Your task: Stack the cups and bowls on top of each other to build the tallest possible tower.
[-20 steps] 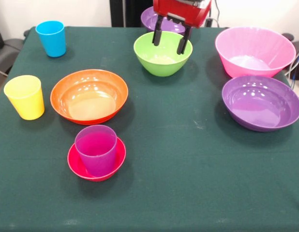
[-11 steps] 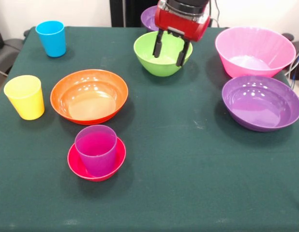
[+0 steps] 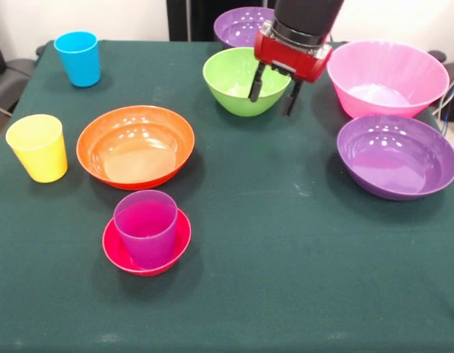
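Three cups stand on the green table (image 3: 286, 279): a blue cup (image 3: 78, 58) at the far left corner, a yellow cup (image 3: 38, 147) at the left edge, and a purple cup (image 3: 145, 228) upright inside the small red bowl (image 3: 113, 250). Six bowls show in all: that red one, a wide orange bowl (image 3: 135, 145), a lime green bowl (image 3: 238, 81), a big pink bowl (image 3: 387, 77), a purple bowl (image 3: 397, 156) and a second purple bowl (image 3: 240, 26) behind the green one. The gripper (image 3: 274, 89) hangs at the green bowl's right rim, fingers (image 3: 255, 83) spread apart and empty, one finger in front of the rim.
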### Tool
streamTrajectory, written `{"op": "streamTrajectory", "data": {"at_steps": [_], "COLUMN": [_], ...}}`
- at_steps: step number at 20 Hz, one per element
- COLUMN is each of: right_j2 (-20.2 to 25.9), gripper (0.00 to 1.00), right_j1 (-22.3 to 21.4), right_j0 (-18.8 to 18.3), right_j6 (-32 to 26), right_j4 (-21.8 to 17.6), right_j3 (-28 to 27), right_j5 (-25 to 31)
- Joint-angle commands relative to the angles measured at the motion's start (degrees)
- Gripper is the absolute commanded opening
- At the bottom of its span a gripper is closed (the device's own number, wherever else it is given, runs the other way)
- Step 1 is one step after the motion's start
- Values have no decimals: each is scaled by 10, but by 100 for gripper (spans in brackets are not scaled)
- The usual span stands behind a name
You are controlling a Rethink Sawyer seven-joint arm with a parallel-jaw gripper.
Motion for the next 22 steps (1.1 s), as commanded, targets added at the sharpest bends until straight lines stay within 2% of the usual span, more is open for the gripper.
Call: {"op": "streamTrajectory", "data": {"at_steps": [1, 10, 13, 22], "right_j2": [22, 20, 15, 0], "gripper": [100, 100, 100, 100], "right_j1": [40, 36, 14, -29], "right_j0": [7, 11, 15, 21], "right_j6": [110, 113, 107, 82], "right_j4": [23, 28, 29, 27], "right_j3": [-1, 13, 21, -1], "right_j5": [-36, -44, -17, 75]}}
